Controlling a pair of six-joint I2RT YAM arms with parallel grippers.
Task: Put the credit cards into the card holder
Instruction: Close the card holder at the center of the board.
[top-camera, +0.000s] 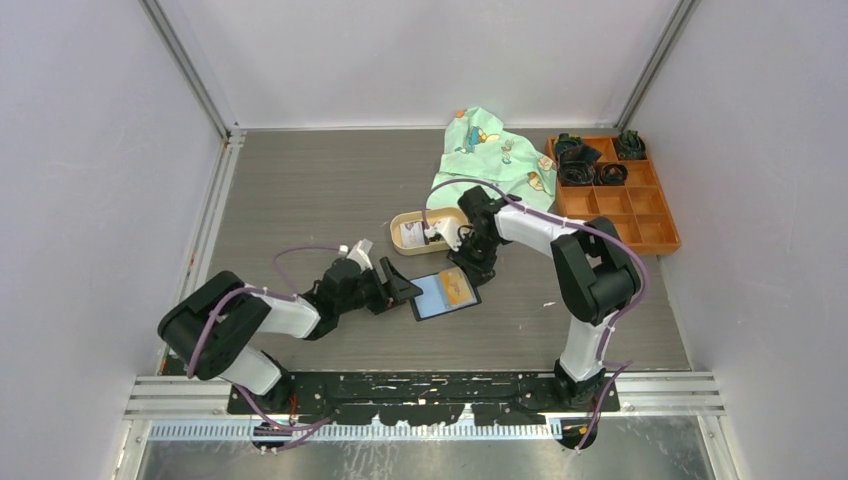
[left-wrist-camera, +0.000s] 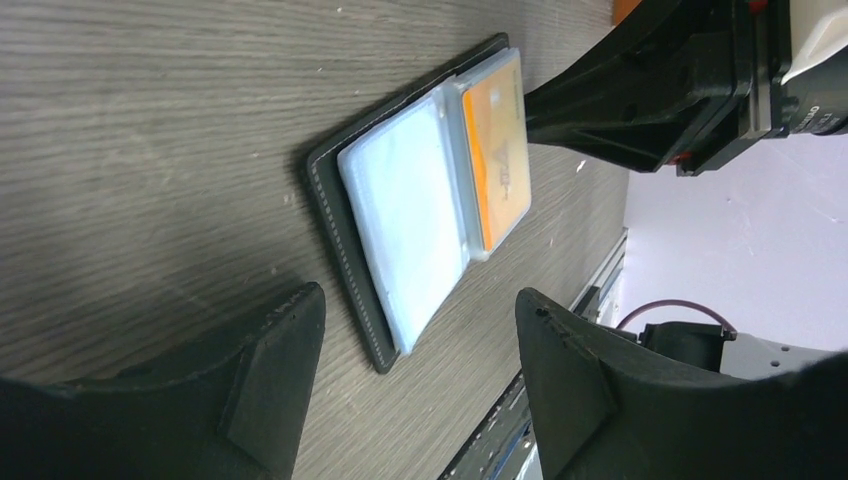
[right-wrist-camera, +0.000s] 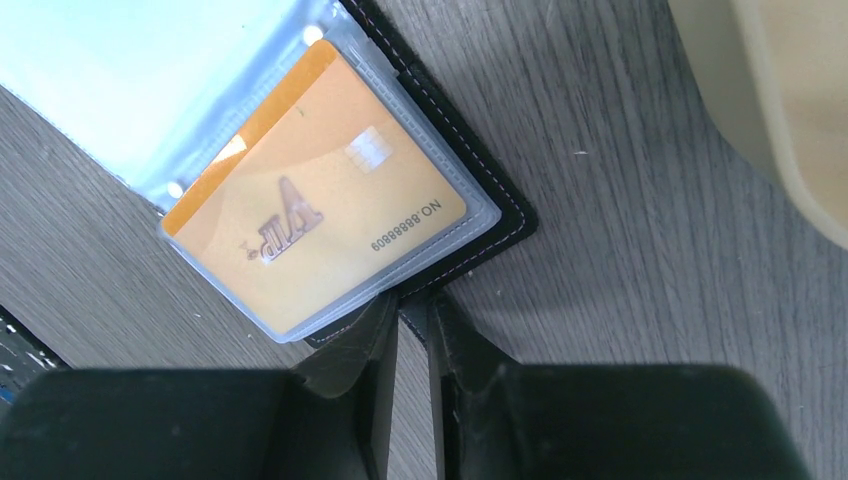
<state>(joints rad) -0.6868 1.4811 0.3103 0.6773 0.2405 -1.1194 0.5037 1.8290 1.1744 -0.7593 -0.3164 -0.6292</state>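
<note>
While L claw (left-wrist-camera: 420, 310) gapes empty, R claw (right-wrist-camera: 412, 315) sits near-shut at card holder (top-camera: 432, 298) edge; grip unclear.

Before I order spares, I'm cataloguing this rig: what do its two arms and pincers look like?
Both the left arm and right arm have white tubular links between black joints, each trailed by a looping purple cable. The left pincer and right pincer are black with two wedge-shaped fingers.

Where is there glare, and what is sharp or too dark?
Left wrist: the card holder has a clear sleeve washed out nearly white. Right wrist: the orange card is sharp, its print readable; the right gripper below is dark, almost without detail. Top external: even light.
</note>
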